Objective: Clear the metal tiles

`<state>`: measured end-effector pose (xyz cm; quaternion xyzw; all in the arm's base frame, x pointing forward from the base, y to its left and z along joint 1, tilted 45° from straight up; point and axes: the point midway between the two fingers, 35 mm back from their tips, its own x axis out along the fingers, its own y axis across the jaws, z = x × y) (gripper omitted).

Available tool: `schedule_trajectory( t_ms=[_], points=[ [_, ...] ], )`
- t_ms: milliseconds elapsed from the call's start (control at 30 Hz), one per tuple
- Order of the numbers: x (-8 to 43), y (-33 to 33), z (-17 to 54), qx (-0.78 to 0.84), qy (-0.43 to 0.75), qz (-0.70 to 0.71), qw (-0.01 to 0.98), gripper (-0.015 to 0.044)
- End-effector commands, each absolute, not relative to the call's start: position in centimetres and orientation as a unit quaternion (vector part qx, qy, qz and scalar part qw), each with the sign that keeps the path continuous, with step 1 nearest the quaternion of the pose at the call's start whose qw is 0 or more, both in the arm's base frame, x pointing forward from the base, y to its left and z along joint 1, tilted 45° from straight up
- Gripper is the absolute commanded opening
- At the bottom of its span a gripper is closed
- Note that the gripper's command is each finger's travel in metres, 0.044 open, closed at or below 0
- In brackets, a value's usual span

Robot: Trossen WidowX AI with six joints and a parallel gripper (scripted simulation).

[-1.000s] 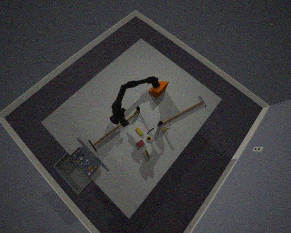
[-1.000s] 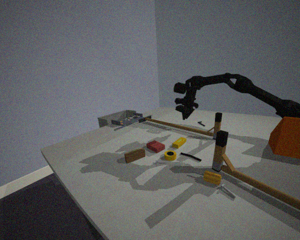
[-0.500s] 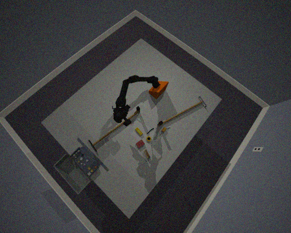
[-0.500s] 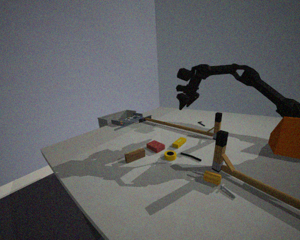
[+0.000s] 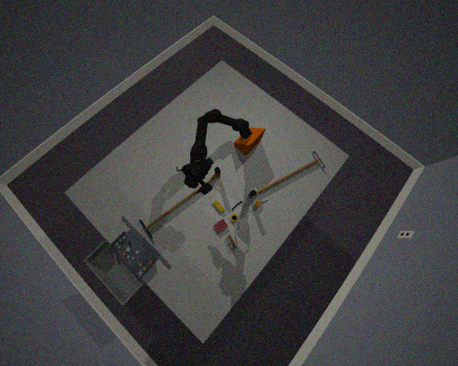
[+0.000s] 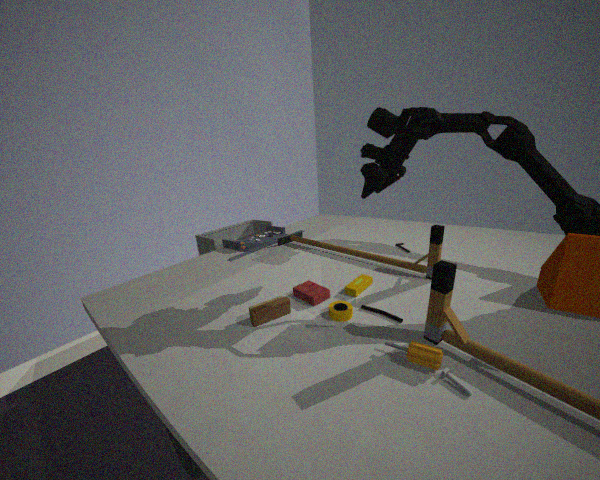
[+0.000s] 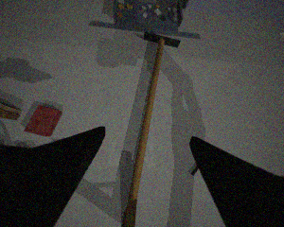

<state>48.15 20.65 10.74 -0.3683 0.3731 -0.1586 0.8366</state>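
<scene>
My gripper (image 6: 377,183) (image 7: 148,135) is open and empty, high above the scraper's handle. The long scraper (image 5: 175,207) (image 6: 359,253) (image 7: 147,128) lies on the table, with its dark blade by the near edge of the steel bench plate (image 5: 141,243) and its upright, black-capped grip at the other end. Several small metal tiles (image 5: 127,249) (image 7: 157,10), pale and orange, are spread on the plate. The grey catch box (image 5: 122,284) (image 6: 212,245) stands at the plate's far end; whether it holds tiles is too dark to tell.
A second long-handled tool (image 5: 284,179) (image 6: 527,372) with a wire loop head lies beyond the small objects. Between the handles are a yellow block (image 5: 218,206) (image 6: 358,285), a red block (image 5: 220,226) (image 6: 311,292) (image 7: 44,120), a wooden block (image 6: 270,311) and a tape roll (image 6: 340,315).
</scene>
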Motion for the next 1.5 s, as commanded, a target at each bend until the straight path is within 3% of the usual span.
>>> schedule_trajectory(
  t_ms=[0,1467],
  points=[
    [47.1,22.1,11.9,-0.377,0.351,-0.149,0.844,0.0440],
    [32.5,30.8,19.2,-0.409,0.157,-0.055,0.897,0.0440]
  ],
)
